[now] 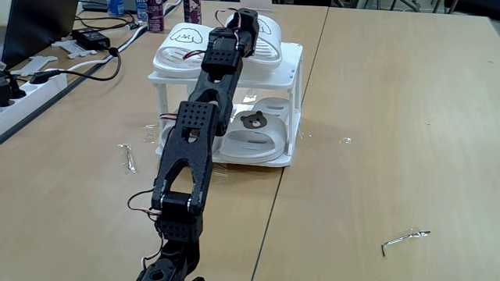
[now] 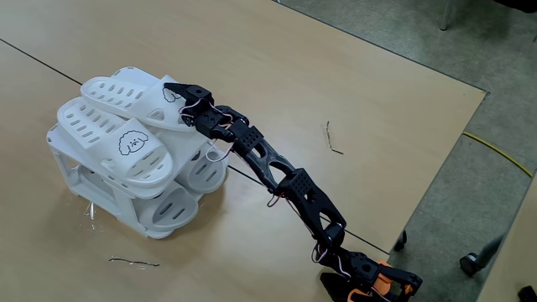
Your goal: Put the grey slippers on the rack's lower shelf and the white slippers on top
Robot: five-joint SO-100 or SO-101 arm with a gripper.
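The rack (image 1: 291,109) stands under the jaws, grey slippers (image 1: 254,133) on its lower shelf. Both white slippers (image 2: 117,138) lie on top; a fixed view shows the gripper (image 2: 172,91) at one's strap, jaw spread unclear.

Black arm (image 1: 191,148), red-white wires, orange base (image 2: 388,281)

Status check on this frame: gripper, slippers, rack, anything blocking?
Gripper at the second white slipper's strap on the top, jaw state unclear. Both white slippers up top, grey slippers on the lower shelf. Nothing blocking the rack.
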